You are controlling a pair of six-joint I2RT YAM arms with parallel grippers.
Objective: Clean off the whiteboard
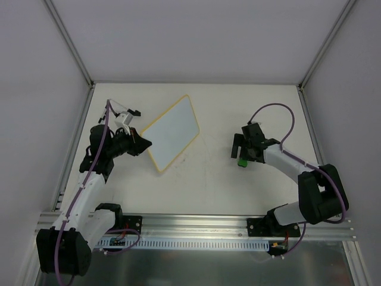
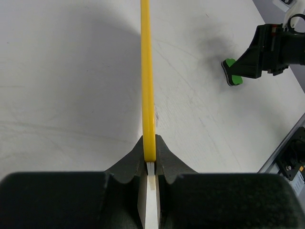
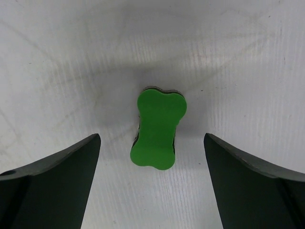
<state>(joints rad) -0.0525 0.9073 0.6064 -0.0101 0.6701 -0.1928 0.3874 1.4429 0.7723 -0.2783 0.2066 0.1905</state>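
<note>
The left gripper is clamped on the board, its fingers pinching the yellow frame at the board's near-left edge. The left wrist view sees the board edge-on, a thin yellow line running straight away from the jaws, with table on both sides of it and a shadow to its left; from above, the board's white face shows as a slanted four-sided shape left of centre, one corner pointing to the far side; whether any corner touches the table I cannot tell. The eraser, green and bone-shaped, lies flat on the table on the right side, well apart from the board; the right gripper hangs just above it, spread wide, one finger on each side of the eraser with a clear gap to both, touching neither.
</note>
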